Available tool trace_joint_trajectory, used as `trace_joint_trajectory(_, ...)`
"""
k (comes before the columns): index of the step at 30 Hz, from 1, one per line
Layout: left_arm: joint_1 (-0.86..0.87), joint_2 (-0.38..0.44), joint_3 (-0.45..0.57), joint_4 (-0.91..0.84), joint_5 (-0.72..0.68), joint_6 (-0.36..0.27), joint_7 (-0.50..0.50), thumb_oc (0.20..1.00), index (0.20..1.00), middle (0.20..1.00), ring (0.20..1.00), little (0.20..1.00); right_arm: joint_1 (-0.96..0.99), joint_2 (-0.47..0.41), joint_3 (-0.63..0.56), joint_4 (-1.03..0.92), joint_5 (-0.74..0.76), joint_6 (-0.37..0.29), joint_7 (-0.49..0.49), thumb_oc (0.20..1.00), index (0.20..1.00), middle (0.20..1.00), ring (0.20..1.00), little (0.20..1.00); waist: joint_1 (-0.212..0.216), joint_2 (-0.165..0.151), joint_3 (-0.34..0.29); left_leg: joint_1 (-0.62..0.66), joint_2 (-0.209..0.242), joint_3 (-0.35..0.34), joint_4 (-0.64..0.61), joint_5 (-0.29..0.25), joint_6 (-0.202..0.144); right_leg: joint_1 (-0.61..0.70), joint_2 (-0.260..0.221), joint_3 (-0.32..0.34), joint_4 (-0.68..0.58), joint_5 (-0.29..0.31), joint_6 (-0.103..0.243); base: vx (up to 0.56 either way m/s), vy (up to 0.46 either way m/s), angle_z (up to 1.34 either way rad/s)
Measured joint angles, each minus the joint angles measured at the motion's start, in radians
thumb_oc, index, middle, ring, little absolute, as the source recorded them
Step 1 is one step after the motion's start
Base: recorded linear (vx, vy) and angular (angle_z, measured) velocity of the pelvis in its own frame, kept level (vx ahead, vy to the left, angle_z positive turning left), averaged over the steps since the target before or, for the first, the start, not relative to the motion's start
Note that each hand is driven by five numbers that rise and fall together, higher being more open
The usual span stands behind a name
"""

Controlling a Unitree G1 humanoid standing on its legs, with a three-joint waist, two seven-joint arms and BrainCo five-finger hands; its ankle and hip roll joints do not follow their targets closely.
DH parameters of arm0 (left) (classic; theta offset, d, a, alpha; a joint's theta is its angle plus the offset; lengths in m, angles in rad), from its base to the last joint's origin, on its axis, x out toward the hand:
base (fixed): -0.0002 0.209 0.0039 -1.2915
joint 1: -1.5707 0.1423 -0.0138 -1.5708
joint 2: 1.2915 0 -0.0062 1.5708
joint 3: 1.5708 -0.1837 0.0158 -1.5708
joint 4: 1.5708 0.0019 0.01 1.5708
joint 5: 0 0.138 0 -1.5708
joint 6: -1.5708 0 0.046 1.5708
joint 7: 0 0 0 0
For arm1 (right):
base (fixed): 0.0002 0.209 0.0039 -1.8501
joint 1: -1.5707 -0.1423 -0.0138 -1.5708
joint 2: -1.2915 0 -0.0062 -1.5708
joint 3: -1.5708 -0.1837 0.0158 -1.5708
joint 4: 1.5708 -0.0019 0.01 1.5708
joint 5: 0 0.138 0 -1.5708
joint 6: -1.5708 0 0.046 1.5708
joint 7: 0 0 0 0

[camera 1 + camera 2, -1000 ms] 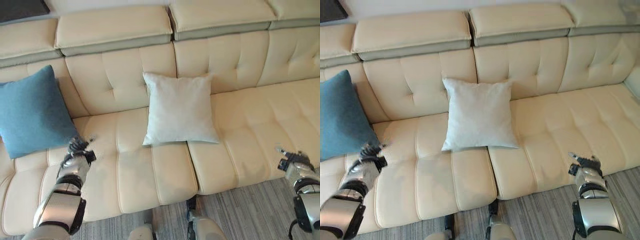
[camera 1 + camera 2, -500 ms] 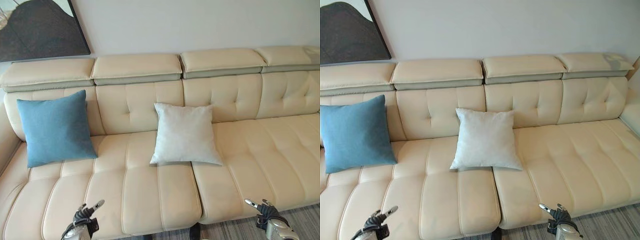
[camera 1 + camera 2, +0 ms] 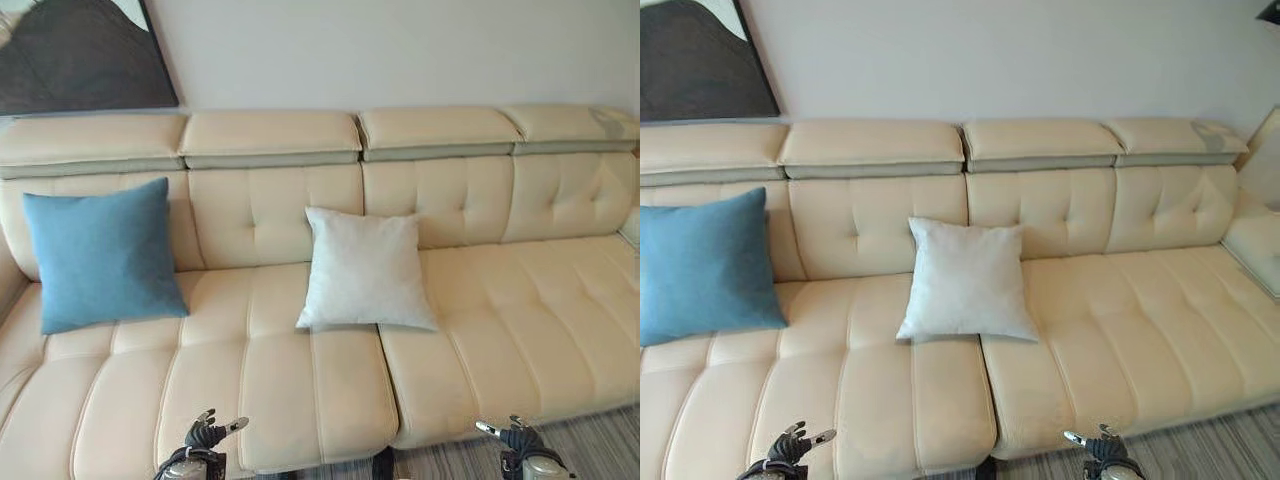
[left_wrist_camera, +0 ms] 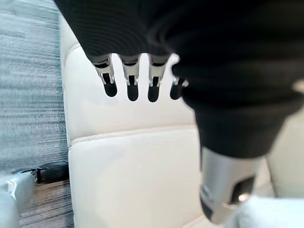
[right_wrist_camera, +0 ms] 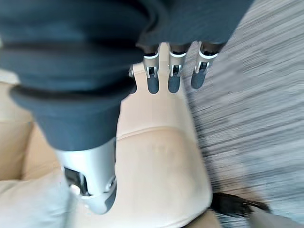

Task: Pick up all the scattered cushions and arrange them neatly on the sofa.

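Observation:
A blue cushion [image 3: 102, 253] leans upright against the backrest at the left end of the cream sofa [image 3: 500, 320]. A pale grey cushion [image 3: 366, 270] leans against the backrest near the sofa's middle. My left hand [image 3: 203, 441] shows at the bottom edge, over the front of the left seat, open and empty. My right hand [image 3: 518, 446] shows at the bottom right by the seat's front edge, also open with nothing in it. In the wrist views the left hand's fingers [image 4: 132, 80] and the right hand's fingers [image 5: 173, 72] hang straight over the seat edge.
Grey striped floor [image 3: 600, 445] runs in front of the sofa at the lower right. A dark framed picture [image 3: 80, 55] hangs on the wall above the sofa's left end. The sofa's right half holds nothing.
The camera has tilted up, bringing the whole sofa and the wall into view. Both hands have dropped to the bottom edge. The two cushions stay where they were.

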Motion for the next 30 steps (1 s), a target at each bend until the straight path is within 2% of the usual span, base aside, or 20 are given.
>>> trace_joint_trajectory(2, -0.005, -0.008, 0.005, -0.024, 0.018, 0.000, 0.001, 1.000, 1.000, 1.000, 1.000, 1.000, -0.002, 0.004, 0.000, 0.004, 0.000, 0.003, 0.002, 1.000, 1.000, 1.000, 1.000, 1.000, 0.001, 0.036, 0.023, -0.009, 0.036, -0.001, 0.000, 0.002, -0.001, -0.028, 0.022, -0.030, 0.122, -0.020, -0.031, -0.07, -0.026, -0.10)
trace_joint_trajectory(3, -0.001, -0.006, 0.004, -0.032, 0.018, -0.002, -0.002, 1.000, 1.000, 1.000, 1.000, 1.000, 0.004, 0.007, 0.001, 0.002, 0.001, 0.002, 0.007, 1.000, 1.000, 1.000, 1.000, 1.000, 0.007, 0.052, 0.030, -0.001, 0.055, 0.012, 0.008, 0.012, 0.008, -0.029, 0.019, -0.045, 0.341, -0.139, -0.044, -0.05, -0.058, -0.09)
trace_joint_trajectory(5, 0.009, 0.004, 0.005, -0.025, 0.018, -0.001, -0.002, 1.000, 1.000, 1.000, 1.000, 1.000, 0.009, 0.007, 0.000, 0.001, 0.001, -0.001, 0.008, 1.000, 1.000, 1.000, 1.000, 1.000, 0.008, 0.036, 0.023, 0.009, 0.046, 0.020, 0.008, 0.013, 0.007, 0.029, 0.018, -0.037, 0.329, -0.170, -0.048, -0.13, -0.156, -0.10)
trace_joint_trajectory(6, 0.017, -0.004, 0.010, 0.002, 0.018, 0.003, -0.003, 1.000, 1.000, 1.000, 1.000, 1.000, -0.006, 0.000, -0.001, 0.000, 0.002, -0.005, 0.009, 1.000, 1.000, 1.000, 1.000, 1.000, 0.012, 0.046, 0.034, 0.013, 0.059, 0.032, 0.008, 0.019, 0.008, 0.062, 0.020, -0.030, 0.301, -0.225, -0.044, -0.24, -0.282, -0.11)
trace_joint_trajectory(7, 0.025, -0.010, 0.014, 0.024, 0.018, 0.002, -0.003, 1.000, 1.000, 1.000, 1.000, 1.000, -0.012, 0.001, 0.001, -0.002, 0.002, -0.007, 0.013, 1.000, 1.000, 1.000, 1.000, 1.000, 0.017, 0.060, 0.029, 0.020, 0.076, 0.033, 0.012, 0.026, -0.005, 0.060, 0.032, -0.022, 0.383, -0.305, -0.012, -0.24, -0.268, -0.11)
trace_joint_trajectory(8, 0.030, -0.007, 0.014, 0.030, 0.017, 0.003, -0.005, 1.000, 1.000, 1.000, 1.000, 1.000, -0.004, 0.004, 0.012, -0.004, 0.002, -0.007, 0.014, 1.000, 1.000, 1.000, 1.000, 1.000, 0.024, 0.050, 0.022, 0.012, 0.077, 0.040, 0.022, 0.027, -0.022, 0.069, 0.026, -0.033, 0.371, -0.313, -0.012, -0.24, -0.268, -0.28)
trace_joint_trajectory(9, 0.034, -0.001, 0.019, 0.030, 0.017, 0.003, -0.005, 1.000, 1.000, 1.000, 1.000, 1.000, 0.000, 0.010, 0.023, -0.005, 0.002, -0.007, 0.014, 1.000, 1.000, 1.000, 1.000, 1.000, 0.045, 0.029, 0.015, 0.012, 0.072, 0.054, 0.025, 0.026, -0.027, 0.082, 0.016, -0.040, 0.321, -0.305, -0.036, -0.30, -0.317, -0.32)
trace_joint_trajectory(10, 0.034, -0.018, 0.017, 0.059, 0.017, 0.010, -0.006, 1.000, 1.000, 1.000, 1.000, 1.000, -0.004, 0.012, 0.038, -0.001, 0.002, -0.005, 0.014, 1.000, 1.000, 1.000, 1.000, 1.000, 0.057, 0.047, 0.017, 0.010, 0.097, 0.046, 0.035, 0.032, -0.038, 0.134, 0.071, -0.031, 0.216, -0.235, -0.107, -0.22, -0.220, -0.20)
trace_joint_trajectory(11, 0.045, -0.026, 0.011, 0.073, 0.017, 0.011, -0.004, 1.000, 1.000, 1.000, 1.000, 1.000, 0.007, 0.009, 0.037, -0.001, 0.002, -0.004, 0.015, 1.000, 1.000, 1.000, 1.000, 1.000, 0.053, 0.052, 0.015, -0.006, 0.113, 0.034, 0.059, 0.046, -0.035, 0.154, 0.098, -0.046, 0.179, -0.208, -0.120, -0.48, -0.416, 0.02)
trace_joint_trajectory(12, 0.051, -0.029, 0.011, 0.073, 0.016, 0.017, -0.006, 1.000, 1.000, 1.000, 1.000, 1.000, 0.018, 0.005, 0.037, 0.000, 0.001, -0.004, 0.012, 1.000, 1.000, 1.000, 1.000, 1.000, 0.058, 0.039, 0.019, -0.020, 0.115, 0.008, 0.081, 0.054, -0.055, 0.176, 0.109, -0.046, 0.129, -0.190, -0.137, -0.40, -0.278, 0.09)
trace_joint_trajectory(13, 0.058, -0.033, 0.006, 0.073, 0.017, 0.017, -0.007, 1.000, 1.000, 1.000, 1.000, 1.000, 0.020, -0.002, 0.038, -0.001, 0.001, -0.004, 0.012, 1.000, 1.000, 1.000, 1.000, 1.000, 0.058, 0.048, 0.014, -0.023, 0.121, -0.001, 0.083, 0.066, -0.052, 0.181, 0.124, -0.046, 0.116, -0.176, -0.142, -0.53, -0.347, 0.15)
trace_joint_trajectory(14, 0.064, -0.041, 0.009, 0.078, 0.016, 0.020, -0.006, 1.000, 1.000, 1.000, 1.000, 1.000, 0.024, -0.013, 0.037, -0.005, 0.002, -0.006, 0.011, 1.000, 1.000, 1.000, 1.000, 1.000, 0.055, 0.058, 0.013, -0.038, 0.134, -0.011, 0.087, 0.090, -0.086, 0.180, 0.140, -0.059, 0.110, -0.170, -0.151, -0.26, -0.150, 0.23)
trace_joint_trajectory(16, 0.041, -0.044, 0.009, 0.074, 0.016, 0.025, -0.005, 1.000, 1.000, 1.000, 1.000, 1.000, 0.023, -0.019, 0.036, -0.004, 0.002, -0.006, 0.002, 1.000, 1.000, 1.000, 1.000, 1.000, 0.044, 0.047, 0.027, -0.069, 0.145, -0.037, 0.089, 0.160, -0.154, 0.185, 0.149, -0.087, 0.084, -0.152, -0.172, -0.28, -0.126, 0.35)
trace_joint_trajectory(19, 0.029, -0.053, 0.006, 0.067, 0.017, 0.026, -0.005, 1.000, 1.000, 1.000, 1.000, 1.000, 0.014, -0.031, 0.037, -0.004, 0.002, -0.006, -0.001, 1.000, 1.000, 1.000, 1.000, 1.000, 0.035, 0.050, 0.049, -0.053, 0.142, -0.059, 0.066, 0.194, -0.172, 0.213, 0.162, -0.099, 0.034, -0.140, -0.174, -0.20, -0.089, 0.15)
trace_joint_trajectory(20, 0.030, -0.053, 0.005, 0.063, 0.017, 0.026, -0.006, 1.000, 1.000, 1.000, 1.000, 1.000, 0.009, -0.033, 0.043, -0.005, 0.002, -0.006, -0.001, 1.000, 1.000, 1.000, 1.000, 1.000, 0.036, 0.060, 0.044, -0.044, 0.130, -0.066, 0.067, 0.199, -0.165, 0.214, 0.159, -0.100, 0.033, -0.123, -0.200, -0.28, -0.098, -0.05)
trace_joint_trajectory(23, 0.015, -0.054, 0.006, 0.052, 0.017, 0.026, -0.005, 1.000, 1.000, 1.000, 1.000, 1.000, 0.006, -0.034, 0.057, -0.007, 0.002, -0.004, 0.002, 1.000, 1.000, 1.000, 1.000, 1.000, 0.027, 0.059, 0.052, -0.026, 0.084, -0.063, 0.064, 0.179, -0.154, 0.226, 0.140, -0.099, -0.012, -0.098, -0.202, -0.09, 0.000, -0.03)
trace_joint_trajectory(26, 0.012, -0.055, 0.005, 0.035, 0.017, 0.027, -0.006, 1.000, 1.000, 1.000, 1.000, 1.000, 0.010, -0.031, 0.076, -0.013, 0.002, -0.004, 0.003, 1.000, 1.000, 1.000, 1.000, 1.000, 0.011, 0.052, 0.055, 0.000, 0.035, -0.062, 0.135, 0.058, -0.122, 0.224, 0.111, -0.097, -0.013, -0.098, -0.212, -0.06, 0.043, -0.03)
trace_joint_trajectory(27, 0.010, -0.056, 0.005, 0.018, 0.017, 0.027, -0.008, 1.000, 1.000, 1.000, 1.000, 1.000, 0.018, -0.031, 0.074, -0.027, 0.002, -0.003, 0.003, 1.000, 1.000, 1.000, 1.000, 1.000, 0.003, 0.053, 0.054, 0.008, 0.023, -0.059, 0.145, 0.026, -0.095, 0.224, 0.106, -0.097, -0.012, -0.093, -0.203, -0.03, 0.088, 0.08)
trace_joint_trajectory(29, 0.012, -0.056, 0.005, -0.004, 0.017, 0.026, -0.011, 1.000, 1.000, 1.000, 1.000, 1.000, 0.029, -0.030, 0.075, -0.041, 0.002, -0.004, 0.004, 1.000, 1.000, 1.000, 1.000, 1.000, 0.002, 0.055, 0.054, 0.009, 0.022, -0.059, 0.141, 0.009, -0.083, 0.216, 0.106, -0.095, -0.011, -0.090, -0.194, -0.02, 0.123, 0.00)
trace_joint_trajectory(30, 0.011, -0.057, 0.005, -0.014, 0.017, 0.027, -0.012, 1.000, 1.000, 1.000, 1.000, 1.000, 0.036, -0.025, 0.074, -0.042, 0.002, -0.003, 0.005, 1.000, 1.000, 1.000, 1.000, 1.000, 0.002, 0.061, 0.051, 0.022, 0.022, -0.058, 0.107, 0.004, -0.076, 0.210, 0.107, -0.093, -0.009, -0.075, -0.167, -0.02, 0.157, -0.02)
